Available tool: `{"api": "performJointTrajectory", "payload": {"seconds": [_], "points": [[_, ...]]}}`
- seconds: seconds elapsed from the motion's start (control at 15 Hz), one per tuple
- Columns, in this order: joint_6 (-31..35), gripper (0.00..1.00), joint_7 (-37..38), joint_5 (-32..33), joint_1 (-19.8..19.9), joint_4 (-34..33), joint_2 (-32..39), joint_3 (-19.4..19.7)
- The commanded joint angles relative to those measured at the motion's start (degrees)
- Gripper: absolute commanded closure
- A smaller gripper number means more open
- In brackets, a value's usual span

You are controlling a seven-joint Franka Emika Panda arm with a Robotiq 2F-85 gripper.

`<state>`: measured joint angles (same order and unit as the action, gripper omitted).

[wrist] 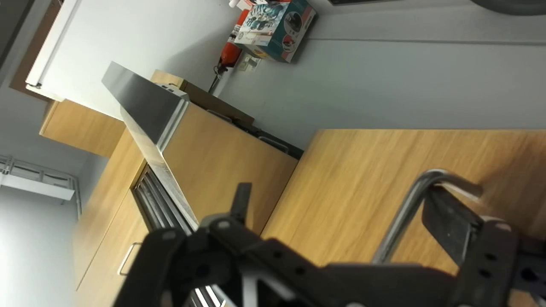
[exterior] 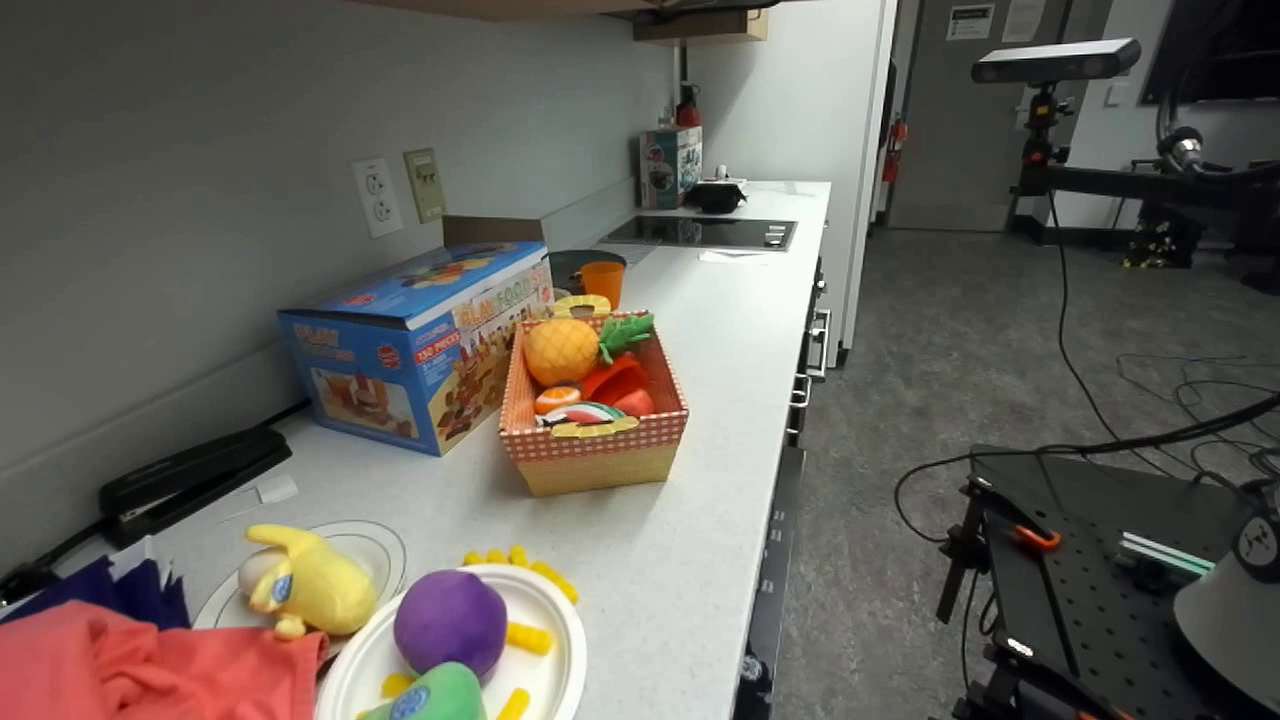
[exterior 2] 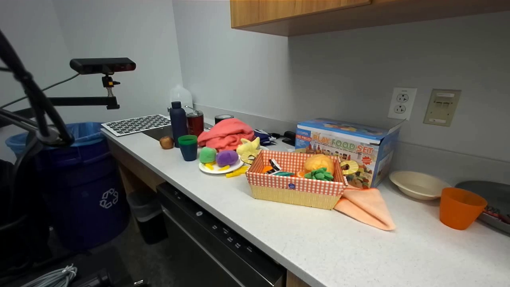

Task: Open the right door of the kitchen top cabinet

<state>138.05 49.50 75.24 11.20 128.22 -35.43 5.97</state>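
In the wrist view I have my gripper (wrist: pixel 341 204) at a wood-coloured door (wrist: pixel 337 170) with a metal handle (wrist: pixel 406 215). The 2 fingers (wrist: pixel 448 228) are spread apart, and the handle lies in the gap between them, much nearer the finger on the right; I cannot tell whether that finger touches it. Which door of the kitchen top cabinet (exterior 2: pixel 279 14) this is, I cannot tell either. In both exterior views I get the cabinet only at the top edge, over the white counter (exterior 2: pixel 318 235). Below it, in an exterior view, I see a checked basket (exterior 2: pixel 295 196) of toy food (exterior 2: pixel 318 162), with the blue play food box (exterior 2: pixel 342 139) just behind it. An orange cup (exterior 2: pixel 460 209) stands to the right. Farther off to the left, a white plate (exterior 2: pixel 217 171) carries 2 plush toys (exterior 2: pixel 227 158), purple and green, near a heaped coral cloth (exterior 2: pixel 227 133).
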Motion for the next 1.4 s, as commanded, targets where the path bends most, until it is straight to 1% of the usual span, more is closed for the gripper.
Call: {"api": "performJointTrajectory", "payload": {"seconds": [0.0, 0.13, 0.2, 0.4, 0.53, 0.67, 0.73, 0.8, 0.87, 1.0, 1.2, 1.27, 1.33], "points": [[-5.8, 0.00, -0.6, 2.5, 2.5, 2.1, -2.0, 0.1], [-6.2, 0.00, -1.9, 1.4, 2.2, 2.8, -2.9, 0.3], [-6.9, 0.00, -2.7, -0.1, 1.8, 3.2, -3.6, 0.4], [-8.4, 0.00, -1.8, -1.0, 2.0, 4.8, -7.1, 0.2], [-12.0, 0.00, 0.5, -1.3, 2.1, 5.3, -9.2, -0.3], [-18.3, 0.00, -0.3, -2.1, 1.5, 5.2, -12.1, -0.5], [-20.2, 0.00, -0.1, -2.1, 1.2, 5.1, -13.0, -0.1], [-21.5, 0.00, 0.5, -1.3, 0.9, 5.1, -14.0, 0.1], [-20.7, 0.00, 4.8, 0.1, 0.6, 5.1, -13.4, 0.4], [-21.6, 0.00, 5.0, 0.4, -0.2, 4.7, -14.1, 0.2], [-21.6, 0.00, 3.6, -4.1, -3.3, 2.6, -14.6, -0.3], [-21.9, 0.00, 2.9, -6.3, -4.4, 1.7, -14.7, -0.6], [-22.9, 0.00, 1.3, -10.4, -5.9, 0.5, -14.7, -1.2]]}}
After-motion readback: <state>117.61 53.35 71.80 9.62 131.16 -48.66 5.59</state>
